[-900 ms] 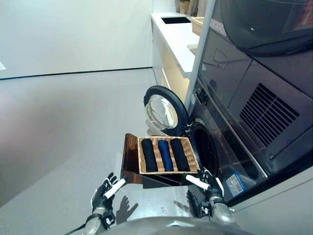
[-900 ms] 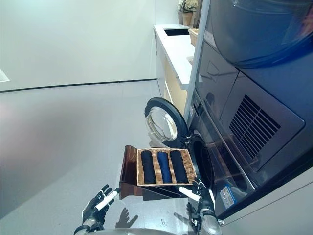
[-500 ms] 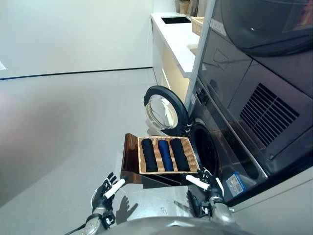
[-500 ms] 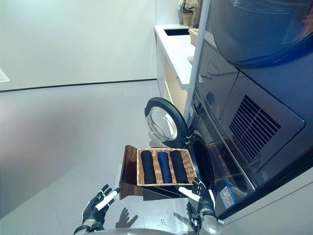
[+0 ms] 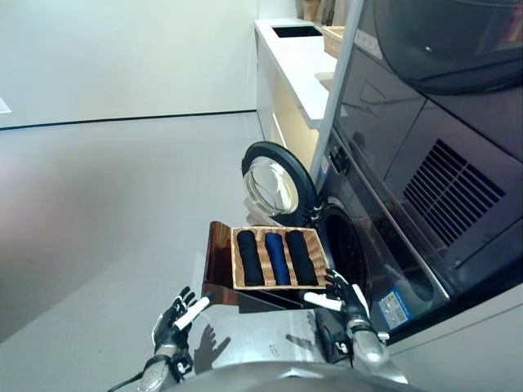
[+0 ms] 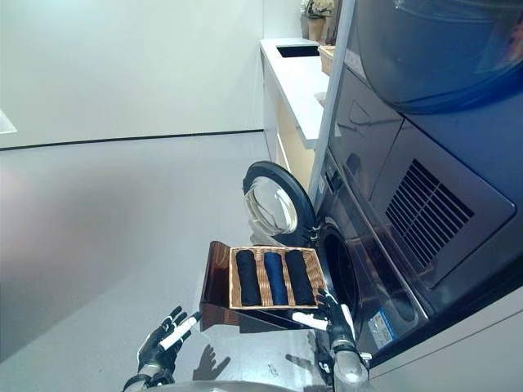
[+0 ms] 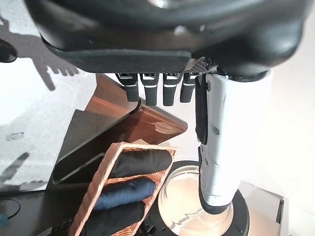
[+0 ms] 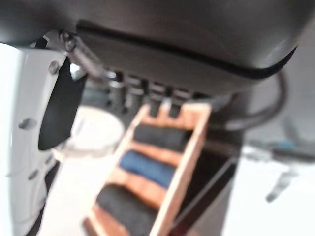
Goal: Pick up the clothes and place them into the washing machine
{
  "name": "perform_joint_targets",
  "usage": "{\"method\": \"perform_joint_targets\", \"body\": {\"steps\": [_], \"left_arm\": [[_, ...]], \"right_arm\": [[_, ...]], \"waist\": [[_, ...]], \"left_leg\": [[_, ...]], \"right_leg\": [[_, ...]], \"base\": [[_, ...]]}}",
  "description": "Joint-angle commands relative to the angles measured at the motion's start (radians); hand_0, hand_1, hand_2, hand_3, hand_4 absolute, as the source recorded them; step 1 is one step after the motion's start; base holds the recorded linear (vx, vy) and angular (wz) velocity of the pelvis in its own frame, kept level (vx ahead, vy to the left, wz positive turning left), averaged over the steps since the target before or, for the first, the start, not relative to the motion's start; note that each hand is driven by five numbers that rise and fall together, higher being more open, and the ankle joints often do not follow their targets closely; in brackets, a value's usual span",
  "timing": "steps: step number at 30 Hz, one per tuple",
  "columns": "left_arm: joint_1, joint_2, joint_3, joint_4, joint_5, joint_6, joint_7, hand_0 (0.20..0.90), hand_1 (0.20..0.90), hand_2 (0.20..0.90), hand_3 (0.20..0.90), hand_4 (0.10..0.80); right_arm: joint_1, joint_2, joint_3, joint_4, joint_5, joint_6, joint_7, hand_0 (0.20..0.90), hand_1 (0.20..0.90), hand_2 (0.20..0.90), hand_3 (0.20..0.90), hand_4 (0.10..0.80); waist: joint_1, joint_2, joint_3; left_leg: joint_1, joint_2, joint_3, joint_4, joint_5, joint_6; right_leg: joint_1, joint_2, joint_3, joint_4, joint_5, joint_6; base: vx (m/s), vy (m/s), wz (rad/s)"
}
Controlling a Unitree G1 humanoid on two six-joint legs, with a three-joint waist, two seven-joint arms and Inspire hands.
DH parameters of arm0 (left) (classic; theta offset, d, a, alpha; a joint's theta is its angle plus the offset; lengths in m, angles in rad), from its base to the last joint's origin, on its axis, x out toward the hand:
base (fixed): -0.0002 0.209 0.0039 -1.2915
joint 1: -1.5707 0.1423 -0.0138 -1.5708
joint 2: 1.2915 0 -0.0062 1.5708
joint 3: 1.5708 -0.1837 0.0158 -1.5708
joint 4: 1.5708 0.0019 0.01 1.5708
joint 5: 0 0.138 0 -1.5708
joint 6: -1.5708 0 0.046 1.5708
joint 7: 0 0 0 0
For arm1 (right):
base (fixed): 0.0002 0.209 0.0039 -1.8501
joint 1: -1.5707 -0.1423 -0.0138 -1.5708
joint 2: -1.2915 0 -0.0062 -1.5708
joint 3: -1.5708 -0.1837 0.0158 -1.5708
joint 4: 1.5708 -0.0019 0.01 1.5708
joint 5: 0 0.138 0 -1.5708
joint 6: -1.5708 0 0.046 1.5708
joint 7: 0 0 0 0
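Note:
A shallow wicker basket (image 5: pixel 234 260) rests on a low dark brown box (image 5: pixel 216 260) beside the washing machine (image 5: pixel 384 204). In it lie rolled clothes side by side: a black roll (image 5: pixel 249 258), a blue roll (image 5: pixel 277 258) and another black roll (image 5: pixel 301 257). The machine's round door (image 5: pixel 276 181) stands open past the basket. My right hand (image 5: pixel 341 295) is open, its fingers straight, just at the basket's near right corner. My left hand (image 5: pixel 176 318) is open and empty over the floor, below the box's near left corner. The basket also shows in the left wrist view (image 7: pixel 96 185).
A white counter (image 5: pixel 296 61) with a sink runs along the wall behind the machine. A dryer (image 5: pixel 441 49) is stacked above the washing machine. Grey open floor (image 5: pixel 106 212) spreads to the left.
My right hand has moved slightly, staying level, at the basket's near right corner. My left hand has not moved.

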Motion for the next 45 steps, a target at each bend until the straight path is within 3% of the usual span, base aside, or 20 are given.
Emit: {"method": "perform_joint_targets", "body": {"steps": [1, 24, 35, 45], "left_arm": [[-0.097, 0.02, 0.015, -0.091, 0.008, -0.095, -0.015, 0.9, 0.9, 0.9, 0.9, 0.8], [-0.111, 0.032, -0.02, -0.068, -0.005, -0.083, -0.016, 0.9, 0.9, 0.9, 0.9, 0.8], [-0.134, 0.047, -0.043, -0.094, 0.019, -0.075, -0.015, 0.9, 0.9, 0.9, 0.9, 0.8], [-0.166, 0.057, -0.033, -0.094, 0.026, -0.087, 0.011, 0.9, 0.9, 0.9, 0.9, 0.8]], "right_arm": [[-0.174, -0.006, 0.01, 0.003, -0.003, -0.078, -0.016, 0.9, 0.9, 0.9, 0.9, 0.8], [-0.342, 0.062, 0.172, 0.105, -0.065, -0.046, -0.001, 0.9, 0.9, 0.9, 0.9, 0.8], [-0.308, 0.043, 0.128, 0.081, -0.014, -0.041, 0.009, 0.9, 0.9, 0.9, 0.9, 0.8], [-0.359, 0.06, 0.142, 0.12, -0.023, -0.032, 0.006, 0.9, 0.9, 0.9, 0.9, 0.8]], "waist": [[0.031, -0.008, 0.003], [0.085, -0.004, -0.006], [0.087, -0.014, 0.019], [0.096, -0.034, 0.01]], "left_leg": [[0.03, 0.007, -0.015, -0.002, -0.052, -0.042], [0.023, -0.002, -0.05, -0.002, -0.048, -0.037], [0.027, -0.045, -0.082, 0.016, -0.064, 0.006], [0.025, -0.068, -0.057, 0.021, -0.082, 0.016]], "right_leg": [[-0.083, 0.002, 0.034, -0.005, 0.088, 0.005], [-0.067, -0.009, 0.006, -0.005, 0.083, 0.006], [-0.074, -0.064, 0.005, 0.099, 0.065, 0.016], [-0.08, -0.093, 0.019, 0.079, 0.08, 0.035]], "base": [[0.0, 0.0, 0.0], [0.001, 0.005, 0.02], [0.02, 0.061, 0.11], [0.02, 0.036, 0.0]]}}
